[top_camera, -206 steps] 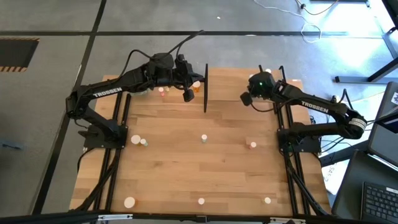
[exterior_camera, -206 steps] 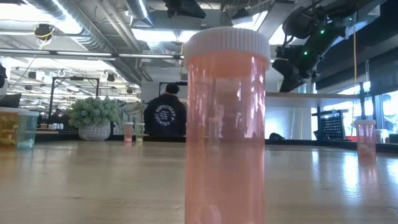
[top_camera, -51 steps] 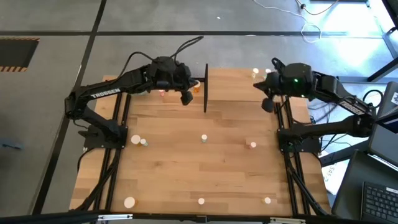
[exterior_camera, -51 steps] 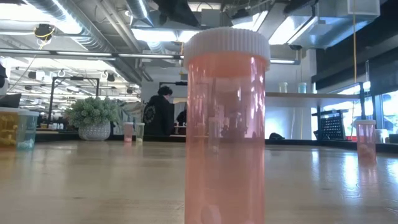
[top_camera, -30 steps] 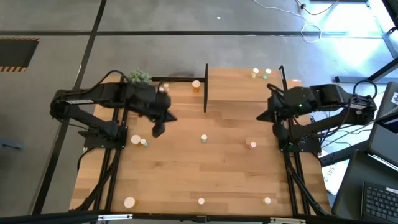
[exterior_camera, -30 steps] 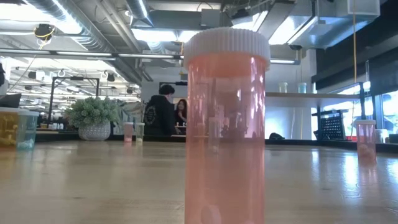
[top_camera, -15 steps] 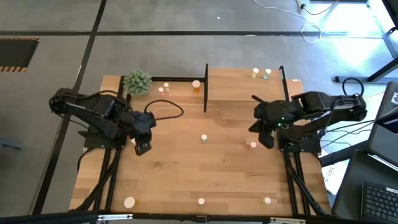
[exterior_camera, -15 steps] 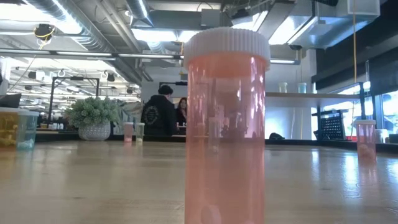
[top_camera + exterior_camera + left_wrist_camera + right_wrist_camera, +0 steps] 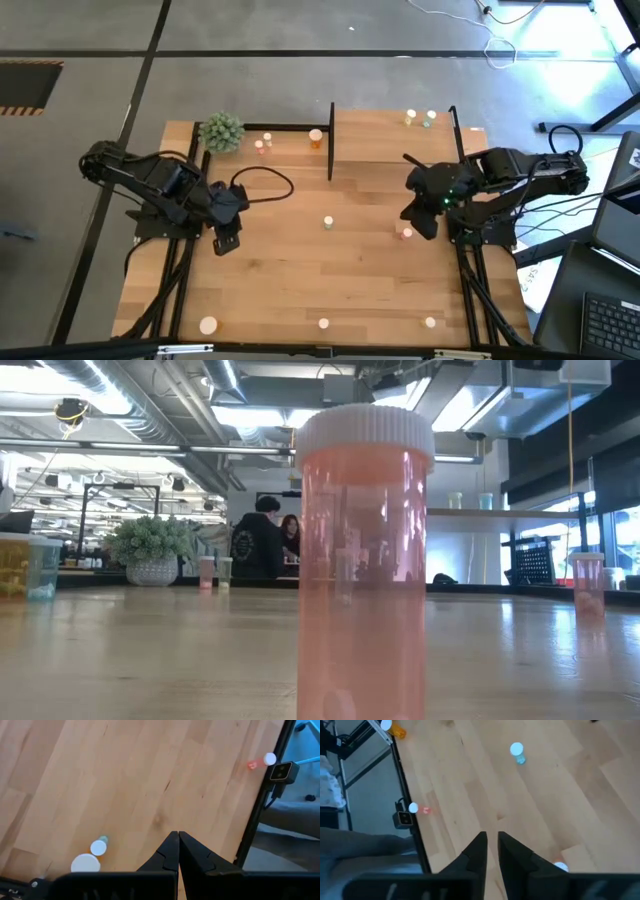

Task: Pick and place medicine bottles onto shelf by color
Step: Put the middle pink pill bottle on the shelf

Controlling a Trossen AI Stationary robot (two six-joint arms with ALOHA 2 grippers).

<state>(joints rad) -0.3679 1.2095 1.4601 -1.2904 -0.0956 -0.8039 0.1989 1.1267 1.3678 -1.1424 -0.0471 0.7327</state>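
Note:
Small medicine bottles stand upright on the wooden table: one mid-table [image 9: 327, 222], a pink-red one [image 9: 405, 233] and others along the near edge [image 9: 323, 323]. More stand on the shelf [image 9: 390, 150] at the far edge, and an orange one [image 9: 316, 136] on the table left of it. My left gripper [image 9: 225, 240] hangs shut above the table's left part, over two white-capped bottles [image 9: 85, 864] [image 9: 98, 847]. My right gripper [image 9: 420, 225] hangs above the right part beside the pink-red bottle [image 9: 560, 866], its fingers [image 9: 482, 840] a little apart with nothing between them. In the low view, one pink-red bottle [image 9: 365, 560] fills the middle.
A green fuzzy plant ball [image 9: 221, 131] sits at the table's far left corner. A black upright divider [image 9: 330, 140] stands at the shelf's left end. A loose black cable [image 9: 262, 185] loops over the table by the left arm. People stand in the room behind [image 9: 258, 540].
My left gripper has swung away from the shelf toward the table's near left, ending over the two bottles there, and has tipped further down. My right gripper has gone toward the near edge, stopping next to the pink-red bottle. No bottle has moved.

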